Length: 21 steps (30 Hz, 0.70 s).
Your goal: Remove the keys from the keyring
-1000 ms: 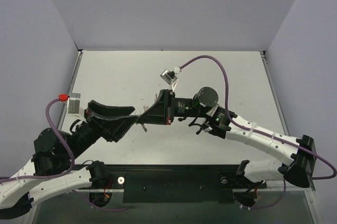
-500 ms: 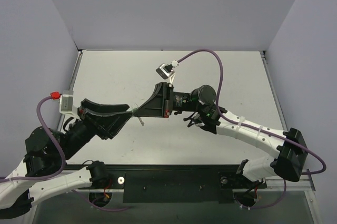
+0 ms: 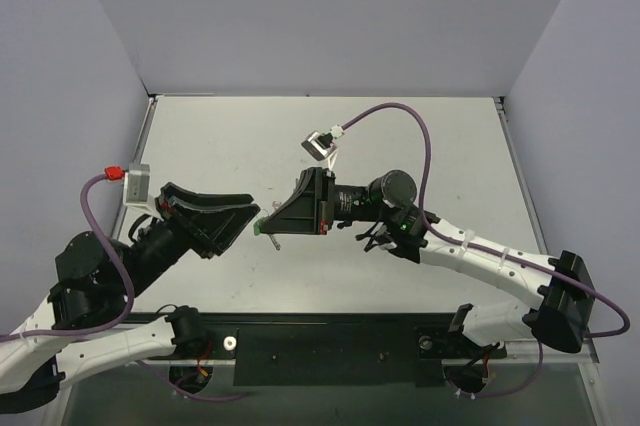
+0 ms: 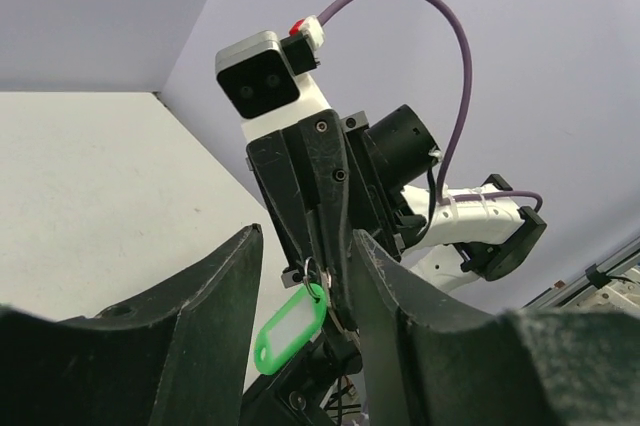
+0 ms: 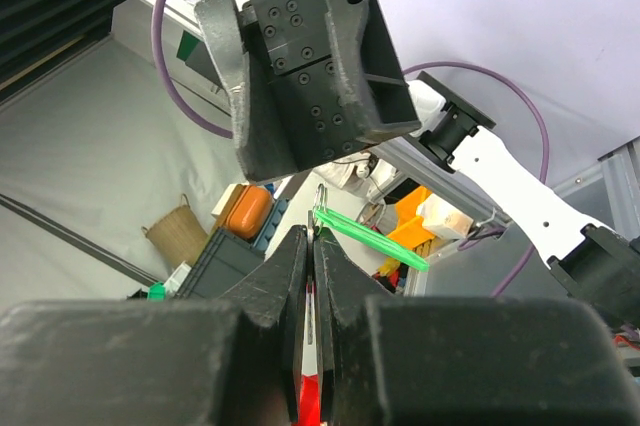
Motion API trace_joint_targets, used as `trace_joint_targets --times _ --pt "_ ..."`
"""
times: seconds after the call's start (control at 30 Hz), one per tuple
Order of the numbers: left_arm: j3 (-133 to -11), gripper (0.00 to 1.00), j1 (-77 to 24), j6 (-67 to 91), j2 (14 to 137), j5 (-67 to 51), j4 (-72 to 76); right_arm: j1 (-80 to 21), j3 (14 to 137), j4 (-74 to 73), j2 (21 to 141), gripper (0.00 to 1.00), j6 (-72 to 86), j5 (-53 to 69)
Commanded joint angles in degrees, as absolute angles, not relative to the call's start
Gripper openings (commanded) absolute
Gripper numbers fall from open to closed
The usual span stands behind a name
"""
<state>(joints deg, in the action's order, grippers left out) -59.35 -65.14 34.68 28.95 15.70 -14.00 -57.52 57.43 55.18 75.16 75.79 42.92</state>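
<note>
From above, we see the right gripper (image 3: 270, 223) and the left gripper (image 3: 250, 214) meeting tip to tip over the table (image 3: 220, 146). A green tag (image 3: 261, 227) sits at the right gripper's tip, on the side facing the left gripper. A thin silver piece, which we take for one of the keys (image 3: 274, 240), hangs just below that tip.

In the left wrist view, the right gripper is pinched closed on the keyring (image 4: 311, 269), a small wire loop at its very tip. The green tag dangles from the ring below that tip, its long axis slanting down and to the left, with a sliver of metal just beside it. The left fingers (image 4: 205, 321) stand apart on either side of the right gripper's tip and grip nothing. The tag hangs in the gap between them, touching neither as far as we can make out.

In the right wrist view, the right gripper's pads are pressed together with the ring poking out beyond them. The tag runs edge-on away to the right of the tip, and the left gripper looms straight beyond it. We judge the left arm to be free and nearest, so it must take the tag along that long axis.
</note>
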Motion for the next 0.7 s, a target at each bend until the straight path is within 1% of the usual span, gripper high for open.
trace_joint_targets --times 0.0,0.17,0.5,0.67 --pt "-61.9 0.50 -65.3 34.5 31.7 14.4 -14.2 -58.5 59.0 55.8 71.4 0.00 72.6 42.8" --pt "-60.6 0.46 -65.3 35.2 31.3 14.0 -12.6 -59.2 59.8 52.6 70.2 0.00 70.5 42.5" --pt "-60.4 0.44 -65.3 35.9 30.1 12.1 -13.3 -60.0 60.9 52.2 71.4 0.00 70.0 41.7" --pt "-59.5 0.41 -65.3 36.6 29.3 12.2 -13.4 -60.1 61.8 51.7 71.5 0.00 69.6 41.8"
